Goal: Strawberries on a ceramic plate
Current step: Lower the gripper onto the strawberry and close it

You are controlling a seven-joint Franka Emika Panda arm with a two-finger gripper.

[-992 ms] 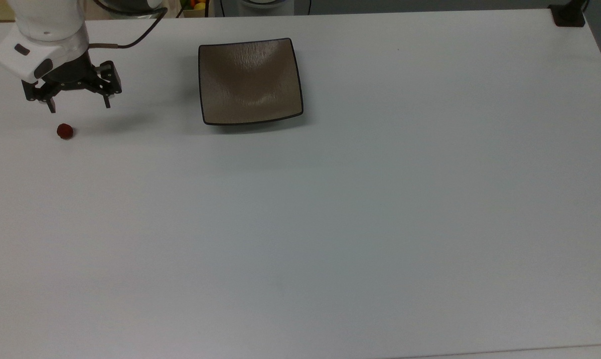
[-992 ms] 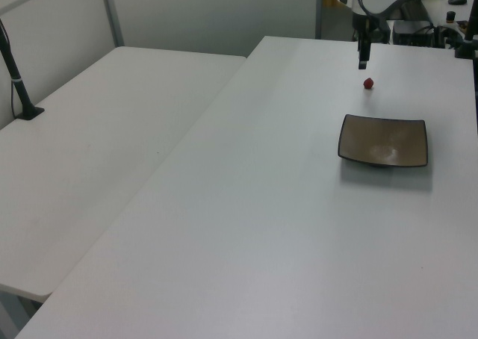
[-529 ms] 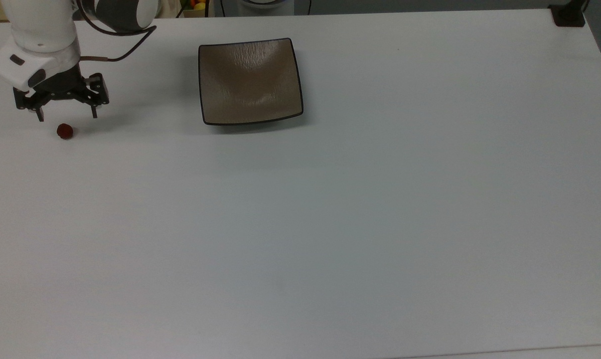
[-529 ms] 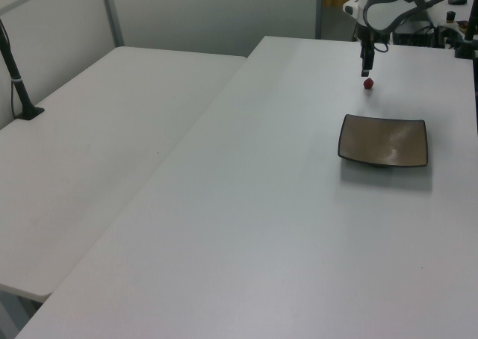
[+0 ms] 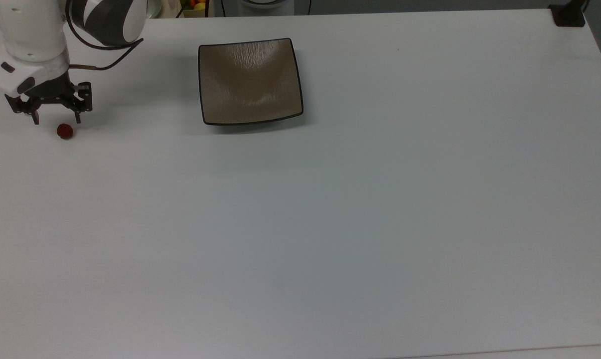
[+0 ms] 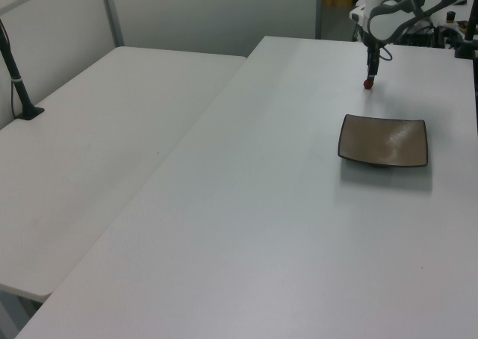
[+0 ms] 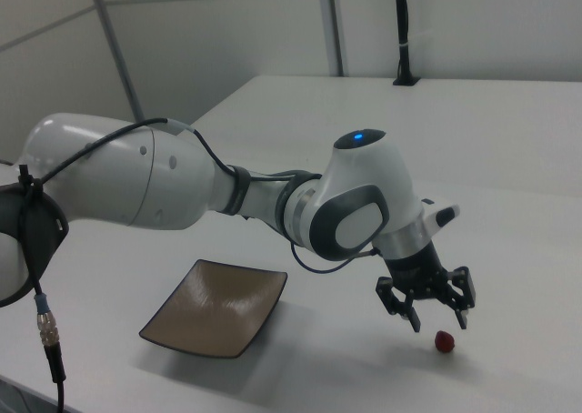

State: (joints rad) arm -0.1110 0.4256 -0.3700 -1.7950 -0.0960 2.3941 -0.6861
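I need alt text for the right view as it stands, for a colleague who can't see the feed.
A white robot arm reaches across a white table, its gripper with jaws open, hovering just above a small dark-red strawberry. An empty square brown ceramic plate sits on the table toward the right view's left.

A broad white table [image 5: 360, 209] filled the workspace, with a second white table [image 6: 97, 137] set alongside on the left view's left. Pale panelled walls [image 6: 216, 14] divided by grey metal posts [image 6: 112, 14] stood behind. A black clamp-mounted pole [image 6: 16, 81] rose from the second table's edge under even light.
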